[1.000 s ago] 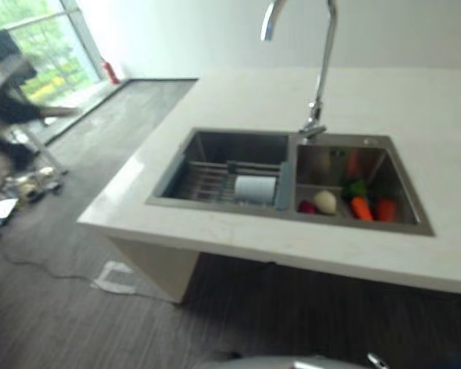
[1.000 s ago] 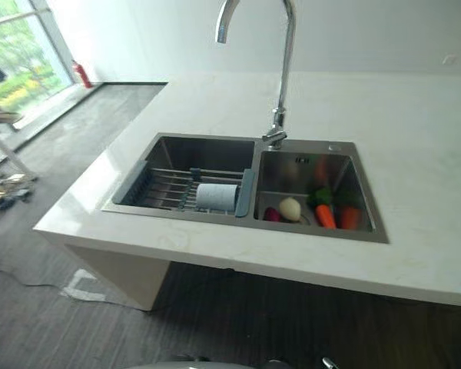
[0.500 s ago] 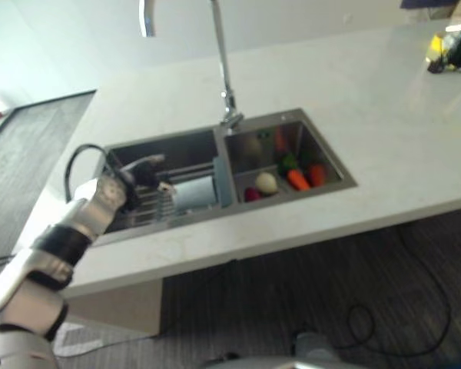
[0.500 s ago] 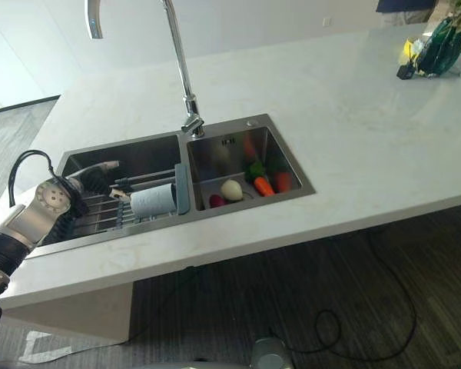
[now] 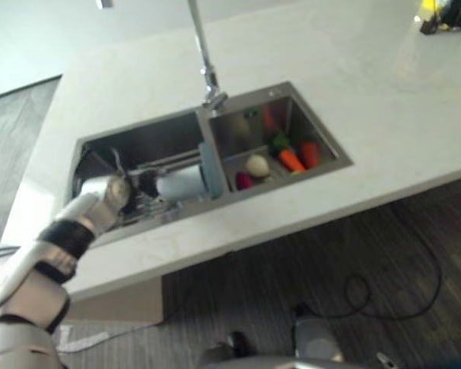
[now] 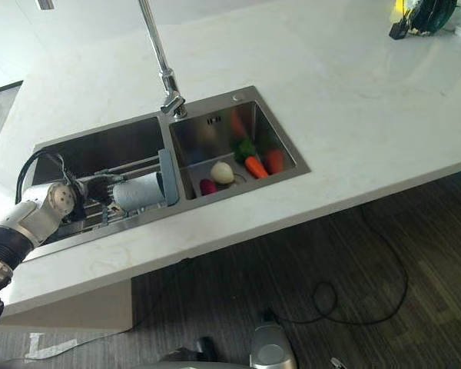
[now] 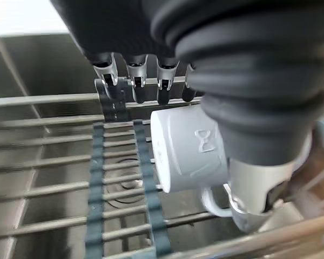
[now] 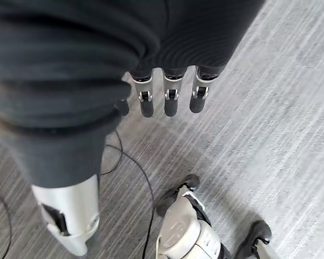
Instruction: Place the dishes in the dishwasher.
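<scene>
A white mug lies on its side on the wire rack across the sink's left basin, its handle on the side nearest the counter's front edge. My left hand reaches into that basin from the left, right beside the mug. Its fingers hang straight just past the mug's rim and its thumb sits by the handle, so the hand is open and not closed round the mug. My right hand hangs open over the floor.
The right basin holds toy vegetables, among them a carrot and a white bulb. A tall faucet rises behind the divider. The pale countertop spreads to the right, with a dark green item at its far corner.
The camera has swung right and down. My left arm has come into view and reached into the left basin, ending close beside the mug. The mug has not moved.
</scene>
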Robot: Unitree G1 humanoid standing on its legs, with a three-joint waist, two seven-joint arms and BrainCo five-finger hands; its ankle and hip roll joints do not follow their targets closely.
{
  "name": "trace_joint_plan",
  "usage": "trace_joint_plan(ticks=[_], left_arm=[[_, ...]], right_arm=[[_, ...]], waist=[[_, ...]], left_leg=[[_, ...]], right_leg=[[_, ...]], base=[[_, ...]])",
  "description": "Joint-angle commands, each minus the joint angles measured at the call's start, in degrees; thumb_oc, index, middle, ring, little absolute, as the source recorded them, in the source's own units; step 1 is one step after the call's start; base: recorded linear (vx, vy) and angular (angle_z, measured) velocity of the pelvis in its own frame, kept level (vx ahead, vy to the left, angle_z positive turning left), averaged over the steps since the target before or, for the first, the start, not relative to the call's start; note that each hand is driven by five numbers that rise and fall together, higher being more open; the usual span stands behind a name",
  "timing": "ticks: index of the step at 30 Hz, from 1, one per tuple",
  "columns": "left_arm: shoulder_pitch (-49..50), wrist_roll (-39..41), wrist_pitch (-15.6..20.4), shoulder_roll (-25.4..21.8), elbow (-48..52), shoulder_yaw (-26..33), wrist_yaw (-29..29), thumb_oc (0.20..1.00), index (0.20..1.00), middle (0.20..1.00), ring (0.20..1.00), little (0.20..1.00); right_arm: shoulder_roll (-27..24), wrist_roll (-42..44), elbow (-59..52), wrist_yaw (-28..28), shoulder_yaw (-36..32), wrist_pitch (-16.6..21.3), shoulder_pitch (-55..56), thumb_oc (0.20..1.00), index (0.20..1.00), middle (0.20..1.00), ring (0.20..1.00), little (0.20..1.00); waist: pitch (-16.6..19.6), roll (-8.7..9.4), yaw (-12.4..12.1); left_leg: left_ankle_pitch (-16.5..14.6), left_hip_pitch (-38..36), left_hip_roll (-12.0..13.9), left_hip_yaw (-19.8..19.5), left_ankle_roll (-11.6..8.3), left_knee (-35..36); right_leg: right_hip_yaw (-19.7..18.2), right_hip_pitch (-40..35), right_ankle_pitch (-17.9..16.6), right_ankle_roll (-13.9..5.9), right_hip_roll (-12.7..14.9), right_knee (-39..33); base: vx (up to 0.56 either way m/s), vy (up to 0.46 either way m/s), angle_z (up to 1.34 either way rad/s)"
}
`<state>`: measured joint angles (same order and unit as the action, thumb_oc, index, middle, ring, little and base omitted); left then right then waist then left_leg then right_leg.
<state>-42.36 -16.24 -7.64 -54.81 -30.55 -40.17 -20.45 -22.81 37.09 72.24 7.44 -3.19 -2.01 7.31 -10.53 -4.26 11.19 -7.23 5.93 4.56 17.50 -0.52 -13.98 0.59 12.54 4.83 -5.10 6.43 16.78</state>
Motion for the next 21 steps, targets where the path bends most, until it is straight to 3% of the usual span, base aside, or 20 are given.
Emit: trace_joint_plan(ticks=[1,12,21], left_arm=[[-4.46,-1.98,-0.34,-2.75,-1.37,1.96,4.68,1.0,1.0,1.0,1.0,1.0],[-5.49,-0.79,-0.46,-0.01,-3.93,2.9,8.76,1.0,1.0,1.0,1.0,1.0],[-8.15,2.25,-1.98,1.47,-5.35,1.59,6.93,1.0,1.0,1.0,1.0,1.0]], right_arm=[[-2.01,-0.22,0.01,1.04,0.34,0.01,0.5,1.0,1.0,1.0,1.0,1.0],[-2.74,-0.22,-1.02,1.81,1.21,-0.11,-0.92,1.0,1.0,1.0,1.0,1.0],[-3.33,1.08,-2.12,2.15,2.49,-0.03,-3.17,1.0,1.0,1.0,1.0,1.0]], waist=[[2.11,-0.05,1.01],[-0.78,0.44,1.91],[-3.59,0.53,2.63]], left_leg=[[-5.44,1.3,-0.5,-3.69,-0.5,-3.21],[-4.7,3.17,-0.55,-3.74,-0.75,-3.21],[-3.9,5.17,-0.81,-3.83,-0.98,-3.21]], right_leg=[[-1.88,0.58,0.27,-5.98,2.02,0.41],[-2.96,2.92,-0.57,-5.88,2.01,0.41],[-4.11,5.05,-1.31,-5.62,1.99,0.41]], base=[[-0.05,0.008,-0.11],[-0.03,-0.001,-0.1],[-0.01,0.009,-0.05]])
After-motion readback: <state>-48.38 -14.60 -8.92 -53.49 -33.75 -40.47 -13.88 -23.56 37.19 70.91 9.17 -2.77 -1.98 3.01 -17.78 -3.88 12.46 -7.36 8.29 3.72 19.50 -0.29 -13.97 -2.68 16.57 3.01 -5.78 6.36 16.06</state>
